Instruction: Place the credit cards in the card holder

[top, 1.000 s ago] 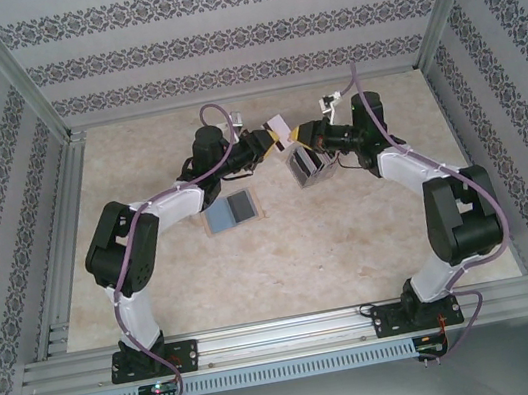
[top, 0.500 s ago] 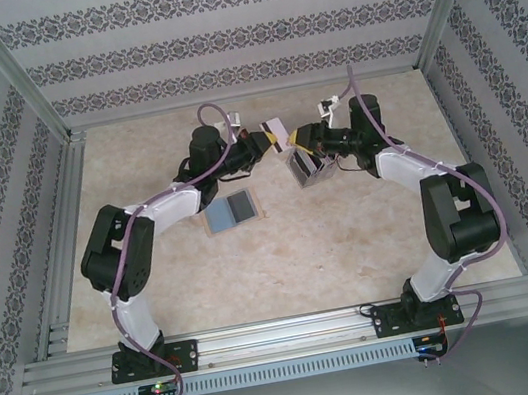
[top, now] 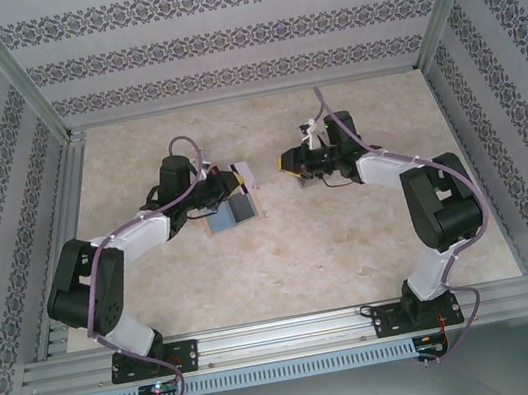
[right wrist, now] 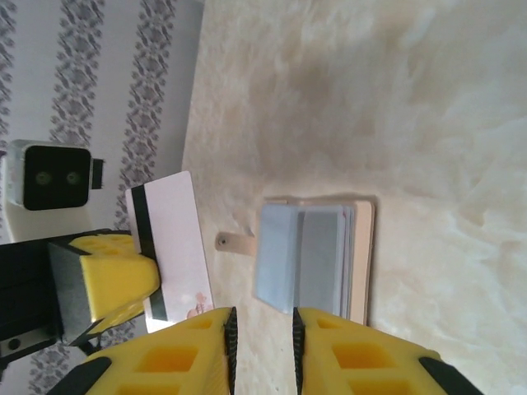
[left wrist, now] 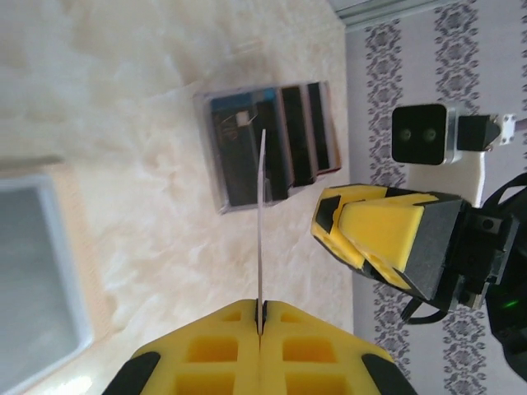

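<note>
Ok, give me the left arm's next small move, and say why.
Probably ease the left gripper toward the card holder, lining the card up with a slot. The gripper is shut on the card, and the holder lies flat on the table, apart from it. The right gripper stands slightly open beside the holder, holding nothing, so the holder may slide.

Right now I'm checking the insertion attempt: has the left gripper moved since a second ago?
Yes. The left gripper, jaws shut on the white plastic card, pulled back left and nearer, ending at the far edge of the blue-grey card stack.
</note>
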